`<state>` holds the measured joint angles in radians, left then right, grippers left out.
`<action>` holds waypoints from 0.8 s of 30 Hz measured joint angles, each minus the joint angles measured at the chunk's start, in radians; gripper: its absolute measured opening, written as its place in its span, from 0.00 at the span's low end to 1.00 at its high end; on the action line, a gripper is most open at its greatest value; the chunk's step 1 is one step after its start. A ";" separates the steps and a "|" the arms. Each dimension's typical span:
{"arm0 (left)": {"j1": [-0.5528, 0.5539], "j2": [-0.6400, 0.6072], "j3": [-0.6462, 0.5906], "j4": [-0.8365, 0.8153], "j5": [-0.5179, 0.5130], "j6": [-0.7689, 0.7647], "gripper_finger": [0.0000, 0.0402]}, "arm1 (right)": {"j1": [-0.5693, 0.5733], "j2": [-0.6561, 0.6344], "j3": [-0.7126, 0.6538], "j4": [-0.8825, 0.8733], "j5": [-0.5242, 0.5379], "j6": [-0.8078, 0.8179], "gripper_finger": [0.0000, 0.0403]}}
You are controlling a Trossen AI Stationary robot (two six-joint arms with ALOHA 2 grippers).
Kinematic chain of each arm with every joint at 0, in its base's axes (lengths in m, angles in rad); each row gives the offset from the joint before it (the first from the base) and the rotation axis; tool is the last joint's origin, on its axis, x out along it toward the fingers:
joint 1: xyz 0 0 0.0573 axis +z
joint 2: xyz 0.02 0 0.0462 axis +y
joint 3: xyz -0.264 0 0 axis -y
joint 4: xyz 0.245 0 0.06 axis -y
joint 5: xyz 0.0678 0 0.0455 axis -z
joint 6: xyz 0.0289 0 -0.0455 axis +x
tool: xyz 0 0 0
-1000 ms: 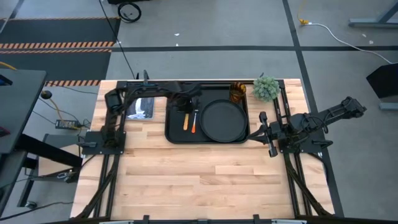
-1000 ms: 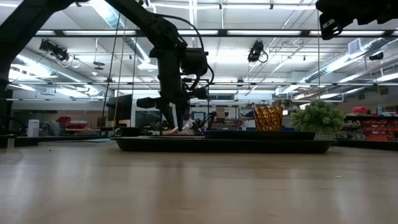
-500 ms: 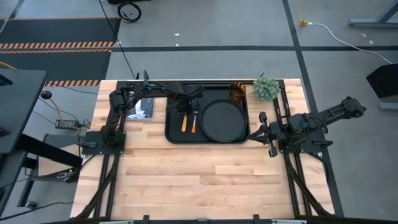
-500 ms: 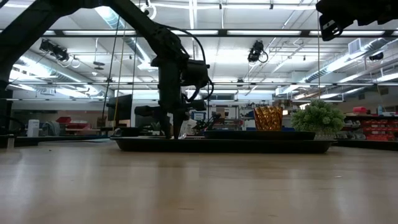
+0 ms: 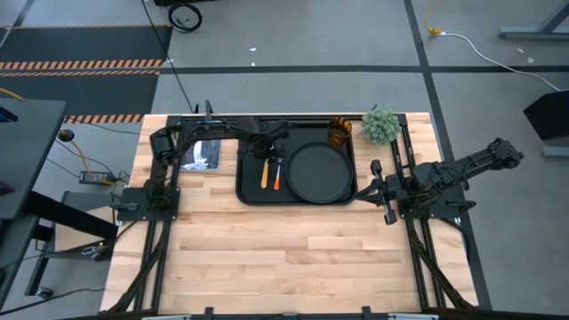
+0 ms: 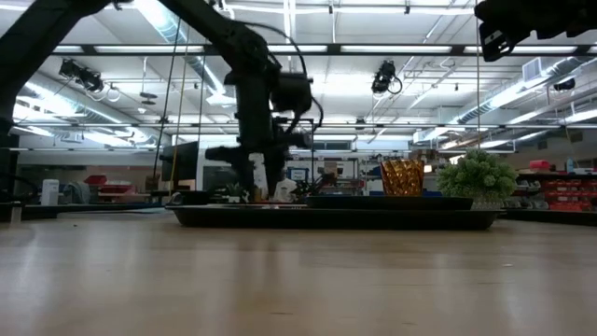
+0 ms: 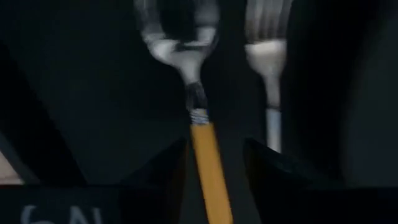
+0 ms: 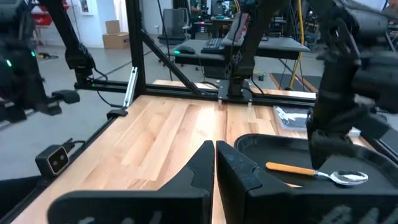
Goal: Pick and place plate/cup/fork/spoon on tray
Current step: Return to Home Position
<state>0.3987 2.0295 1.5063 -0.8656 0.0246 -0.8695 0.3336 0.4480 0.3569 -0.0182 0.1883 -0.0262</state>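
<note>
The black rectangular tray point(image 5: 251, 191) lies at the table's far middle. On it the round black plate point(image 5: 318, 172) lies flat at the right, and the amber cup point(image 5: 340, 132) stands at the far right corner. The spoon point(image 5: 264, 172) and the fork point(image 5: 276, 176) lie side by side at the left. My left gripper point(image 5: 267, 149) is open just above the spoon's handle point(image 7: 208, 155), one finger point(image 7: 158, 180) on each side of it; I cannot tell whether they touch it. My right gripper point(image 5: 379, 188) is shut and waits right of the tray.
A small green plant point(image 5: 380, 125) stands at the far right, next to the cup. A flat grey object point(image 5: 201, 156) lies left of the tray. The near half of the wooden table point(image 5: 293, 258) is bare. Frame struts run along both sides.
My left gripper has dipped toward the tray over the spoon and then risen a little, staying above the tray's left part. The spoon and the fork lie on the tray.
</note>
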 joint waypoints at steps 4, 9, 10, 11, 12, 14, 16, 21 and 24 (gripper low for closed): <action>-0.024 -0.077 0.001 0.024 -0.026 0.173 0.40 | -0.002 -0.054 0.000 0.004 0.008 -0.020 0.06; -0.091 -0.166 0.001 0.168 -0.064 0.536 0.35 | -0.003 -0.137 0.000 0.007 0.088 -0.050 0.06; -0.108 -0.178 0.001 0.211 -0.082 0.601 0.35 | -0.003 -0.152 0.000 0.008 0.108 -0.060 0.06; -0.123 -0.190 0.001 0.246 -0.103 0.661 0.34 | -0.003 -0.167 0.000 0.011 0.123 -0.073 0.06; -0.138 -0.197 0.001 0.283 -0.125 0.716 0.33 | -0.003 -0.181 0.000 0.015 0.138 -0.088 0.06; -0.167 -0.210 0.001 0.379 -0.148 0.826 0.32 | -0.003 -0.211 0.000 0.031 0.159 -0.127 0.06; -0.190 -0.215 0.001 0.467 -0.163 0.932 0.31 | -0.003 -0.236 0.000 0.059 0.167 -0.173 0.06; -0.229 -0.214 0.001 0.609 -0.164 1.192 0.30 | -0.004 -0.282 0.000 0.078 0.273 -0.217 0.06; -0.246 -0.213 0.001 0.632 -0.162 1.297 0.30 | -0.004 -0.305 -0.001 0.054 0.327 -0.204 0.06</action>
<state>0.1530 1.8161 1.5070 -0.2331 -0.1373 0.4277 0.3298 0.1430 0.3561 0.0362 0.5152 -0.2304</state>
